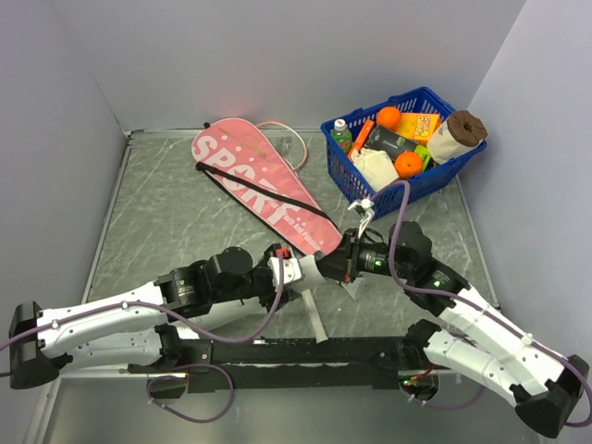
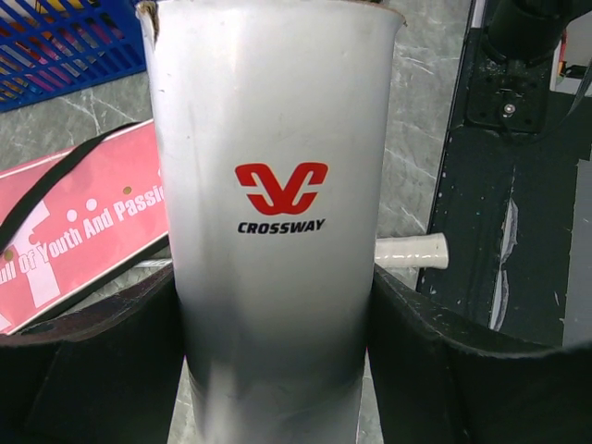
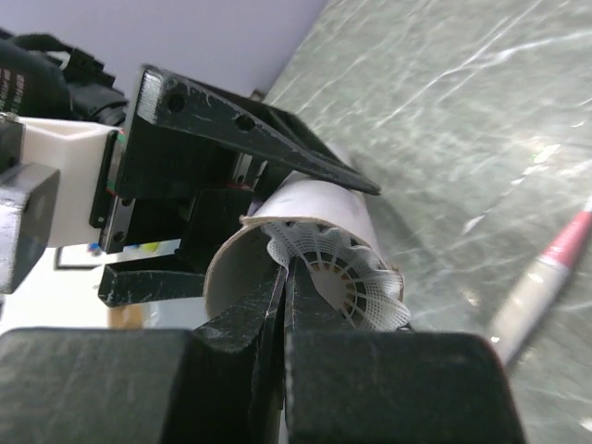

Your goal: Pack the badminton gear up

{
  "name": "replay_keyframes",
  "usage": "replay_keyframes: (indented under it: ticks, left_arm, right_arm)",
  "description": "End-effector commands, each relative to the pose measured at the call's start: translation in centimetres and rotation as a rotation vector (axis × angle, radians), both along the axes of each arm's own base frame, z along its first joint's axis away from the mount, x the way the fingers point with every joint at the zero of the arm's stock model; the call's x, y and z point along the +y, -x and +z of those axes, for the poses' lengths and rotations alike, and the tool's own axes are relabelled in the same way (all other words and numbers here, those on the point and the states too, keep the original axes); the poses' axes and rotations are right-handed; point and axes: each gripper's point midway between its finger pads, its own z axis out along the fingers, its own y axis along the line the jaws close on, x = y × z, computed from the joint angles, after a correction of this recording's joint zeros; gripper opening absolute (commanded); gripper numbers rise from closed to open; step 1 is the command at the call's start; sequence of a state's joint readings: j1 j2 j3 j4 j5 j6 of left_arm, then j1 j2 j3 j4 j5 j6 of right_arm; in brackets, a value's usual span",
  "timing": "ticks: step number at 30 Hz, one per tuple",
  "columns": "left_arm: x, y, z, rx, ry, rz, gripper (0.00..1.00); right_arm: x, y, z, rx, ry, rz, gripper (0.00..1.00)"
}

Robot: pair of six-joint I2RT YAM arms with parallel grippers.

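My left gripper (image 1: 282, 273) (image 2: 273, 314) is shut on the long white tube (image 1: 303, 268) (image 2: 277, 185), lettered "CROSSWAY", and holds it tilted over the table's middle. My right gripper (image 1: 339, 262) (image 3: 289, 277) is shut on the skirt of the white shuttlecock (image 3: 356, 277), which sits partly inside the tube's open mouth (image 3: 324, 199). The pink "SPORT" bag (image 1: 259, 185) (image 2: 83, 231) with its black strap lies flat behind the arms. A thin pink racket frame (image 1: 292, 139) pokes out behind the bag. A white racket handle (image 1: 314, 322) (image 2: 412, 250) (image 3: 541, 282) lies under the tube.
A blue basket (image 1: 435, 97) (image 2: 55, 46) of groceries stands at the back right, close behind the right arm. Grey walls close in the table on three sides. The arms' black base bar (image 1: 305, 351) runs along the near edge.
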State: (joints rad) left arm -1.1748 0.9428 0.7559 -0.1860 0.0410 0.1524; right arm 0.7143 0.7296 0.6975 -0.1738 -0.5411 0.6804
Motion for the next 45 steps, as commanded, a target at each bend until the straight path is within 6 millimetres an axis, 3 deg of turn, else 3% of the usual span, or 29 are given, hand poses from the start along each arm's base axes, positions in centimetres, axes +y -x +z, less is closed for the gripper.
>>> replay_keyframes:
  ticks: [1,7,9,10,14,20,24,27,30,34,39,45]
  left_arm:
    - [-0.9,0.6,4.3,-0.033,0.158,-0.033,0.13]
    - [-0.7,0.9,5.2,-0.036,0.183,-0.043,0.13]
    - [-0.6,1.0,5.3,-0.038,0.187,-0.044,0.13]
    - [-0.5,1.0,5.5,-0.043,0.192,-0.045,0.13]
    - [-0.4,1.2,5.6,-0.041,0.192,-0.045,0.14]
    - [-0.3,1.3,5.5,-0.045,0.182,-0.042,0.14]
    - [-0.4,0.8,4.5,-0.045,0.14,-0.017,0.14]
    - [-0.6,0.7,4.0,-0.039,0.123,-0.01,0.14]
    - [-0.7,0.5,3.9,-0.038,0.113,-0.003,0.14]
    - [-0.7,0.6,4.0,-0.034,0.118,-0.006,0.14]
    - [-0.4,0.4,4.5,-0.043,0.129,0.008,0.14]
    - [0.0,0.1,5.2,-0.052,0.151,0.04,0.14]
  right_arm:
    - [2.0,1.2,-0.6,0.042,-0.061,0.099,0.0]
    - [4.9,3.1,-0.8,0.09,-0.083,0.245,0.03]
    - [5.5,3.3,-0.8,0.084,-0.064,0.261,0.13]
    - [5.8,3.2,-1.2,0.093,-0.049,0.262,0.25]
    - [5.6,2.6,-0.8,0.058,-0.025,0.231,0.44]
    - [3.4,1.6,1.5,-0.058,0.053,0.128,0.52]
    - [0.9,0.8,4.2,-0.138,0.066,0.002,0.55]
    - [-1.3,0.2,5.1,-0.168,0.086,-0.105,0.62]
    - [-3.8,-1.1,4.7,-0.173,0.152,-0.25,0.64]
    - [-6.2,-2.0,3.0,-0.123,0.231,-0.378,0.65]
    - [-10.6,-3.2,-2.8,0.016,0.407,-0.62,0.63]
    - [-13.0,-2.9,-9.9,0.182,0.492,-0.775,0.61]
